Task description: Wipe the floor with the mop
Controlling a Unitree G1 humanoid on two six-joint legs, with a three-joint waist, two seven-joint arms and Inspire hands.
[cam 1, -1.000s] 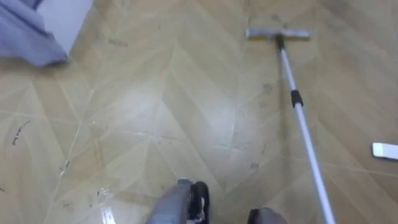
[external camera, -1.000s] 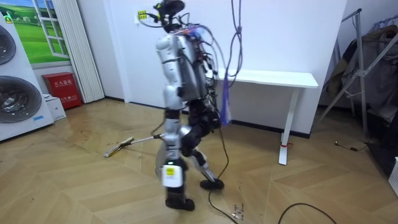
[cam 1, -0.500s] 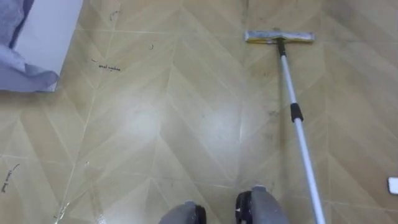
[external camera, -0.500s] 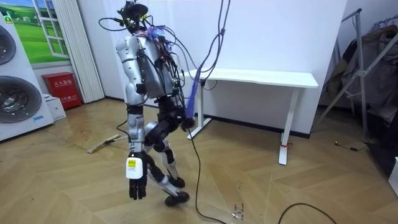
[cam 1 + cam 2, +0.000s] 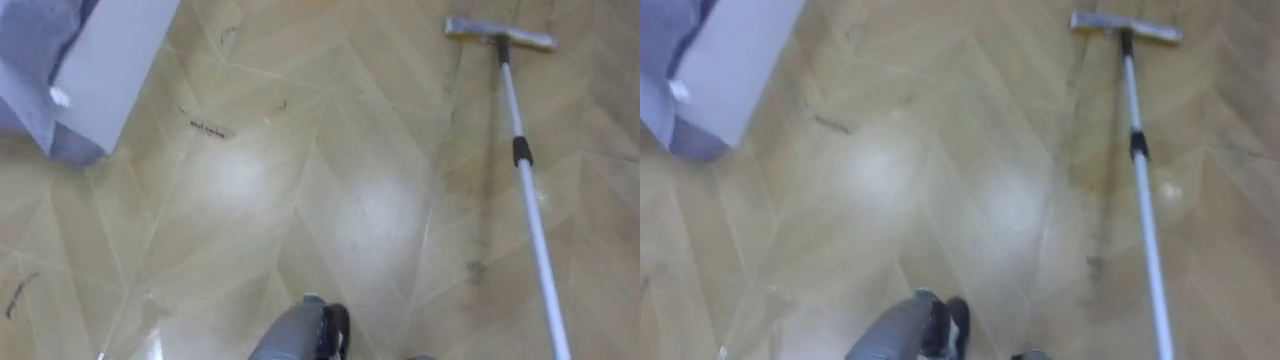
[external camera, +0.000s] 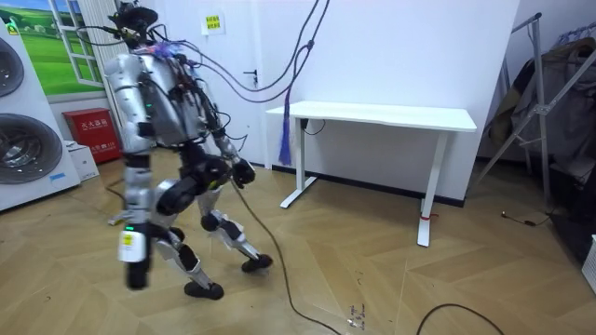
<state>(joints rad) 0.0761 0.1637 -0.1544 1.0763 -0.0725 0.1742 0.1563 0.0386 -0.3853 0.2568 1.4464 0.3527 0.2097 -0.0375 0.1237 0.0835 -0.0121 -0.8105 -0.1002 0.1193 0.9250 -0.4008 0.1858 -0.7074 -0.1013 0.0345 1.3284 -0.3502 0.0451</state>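
Observation:
A mop lies along the wooden floor in front of me. Its flat head [image 5: 500, 32] is at the upper right, and its white pole [image 5: 532, 215] with a dark collar runs down to the lower right edge; the head [image 5: 1126, 27] and pole [image 5: 1145, 215] look the same in the right eye view. In the room view I stand mid-stride, bent forward and facing the room view's left. My left hand [image 6: 136, 272] hangs low beside my leg. My right hand [image 6: 239, 173] shows small and dark behind my hip. What holds the pole's near end is hidden.
A white box [image 5: 115, 65] with bluish cloth [image 5: 30, 45] over it stands at my upper left. In the room view, washing machines [image 6: 28, 140] and a red box [image 6: 93, 133] are ahead of me. A white desk [image 6: 382, 117] and a drying rack [image 6: 549, 102] are behind me.
I have walked toward the room view's left, away from the desk. The eye view has shifted with me; the mop head now sits farther up and right, and the white box looks nearer.

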